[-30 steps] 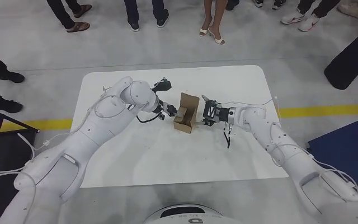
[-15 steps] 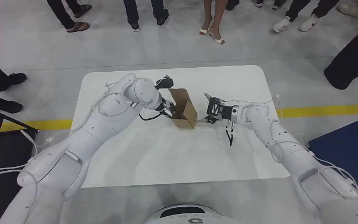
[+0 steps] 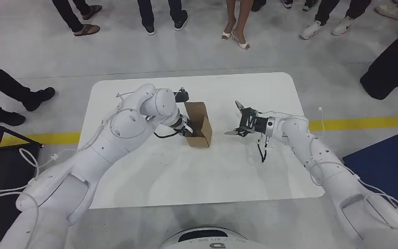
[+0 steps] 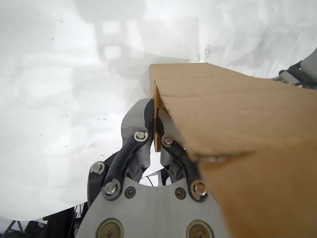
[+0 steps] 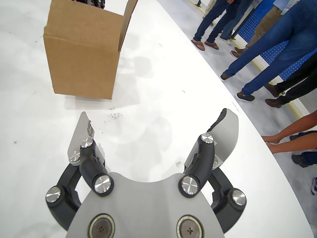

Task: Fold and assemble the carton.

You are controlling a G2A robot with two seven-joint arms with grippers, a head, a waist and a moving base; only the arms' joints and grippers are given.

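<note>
Two grippers, one carton. The carton (image 3: 199, 123) appears to rest on the white table (image 3: 267, 174), near ctr, w/ one tall flap (image 5: 131, 6) standing upright above its open top.

1. Tool state
- The left gripper (image 4: 154, 121) is clenched on a thin cardboard edge at the carton's side. Its pads (image 4: 148, 111) pinch both faces of the panel.
- The right gripper (image 5: 156, 121) is released, fingers spread wide and holding nothing. It sits near the carton but apart from it, facing a closed side wall.

2. Risks (est. only)
- The pinch covers a narrow strip of edge. A pull or twist there could crease the panel or let it slip out.
- The carton is prob. light w/ a single hold. A push from the right gripper could slide or tip it instead of folding the flap.
- The tall flap is unsupported. Contact low on it may bend it off its score line.
- An approach from the right w/ spread fingers could snag the carton corner.

3. Edges / room
- The carton is well in from every table edge.
- A broad stretch of surface lies between the carton and the near edge.
- The rounded table edge (image 5: 223, 95) runs beside the right gripper, so there is less margin on that side.
</note>
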